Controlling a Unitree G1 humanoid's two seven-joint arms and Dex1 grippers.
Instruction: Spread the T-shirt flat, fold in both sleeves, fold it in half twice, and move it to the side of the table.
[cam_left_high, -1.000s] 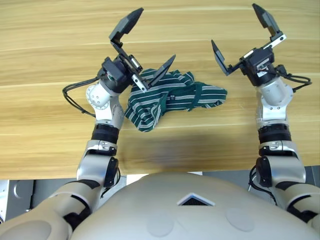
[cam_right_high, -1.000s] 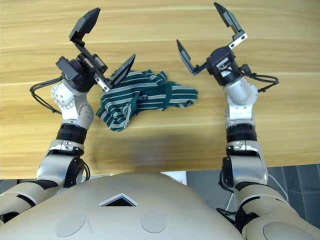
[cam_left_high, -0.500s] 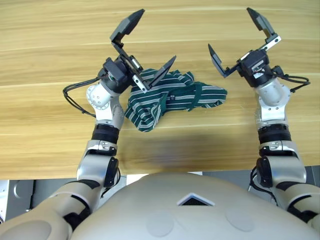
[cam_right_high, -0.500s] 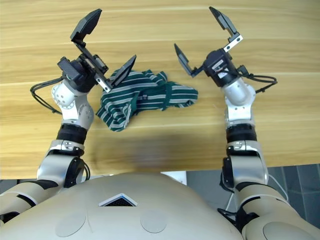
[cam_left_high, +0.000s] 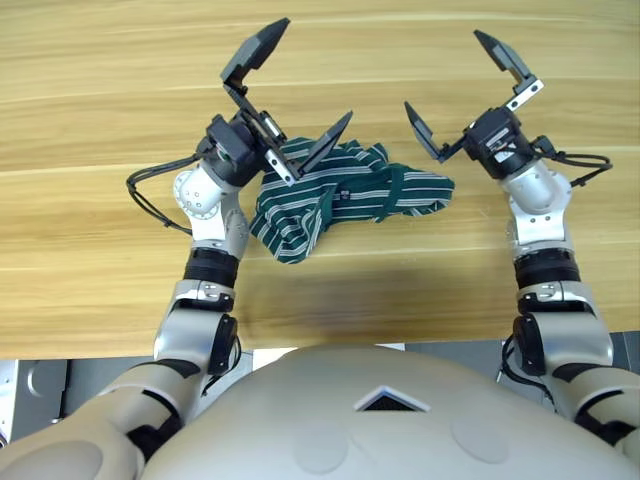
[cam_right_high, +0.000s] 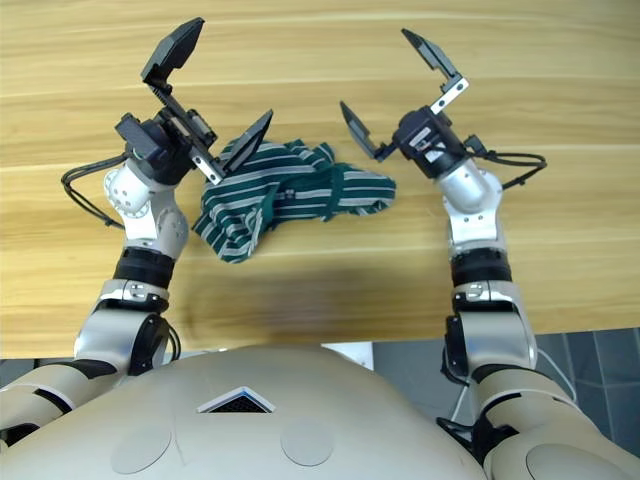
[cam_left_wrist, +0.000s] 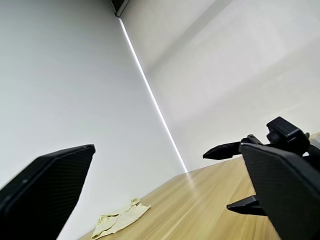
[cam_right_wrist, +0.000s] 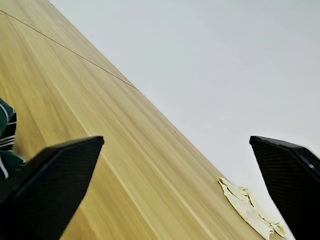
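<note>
Left hand (cam_left_high: 313, 68) splayed, T-shirt (cam_left_high: 350, 195) bunched, long side-to-side

Pretty plain room: a light wooden table (cam_left_high: 100, 80) is backed by bare white walls (cam_left_wrist: 60, 75), and a crumpled pale-yellow cloth (cam_right_wrist: 247, 207) is left near its far edge.

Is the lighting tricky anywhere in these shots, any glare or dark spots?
Left eye view: soft dark shadow near the table's front edge, no glare on the T-shirt. Left wrist view: the left tool shows dark against a bright wall with a thin bright line. Right wrist view: the right tool is likewise backlit.
</note>
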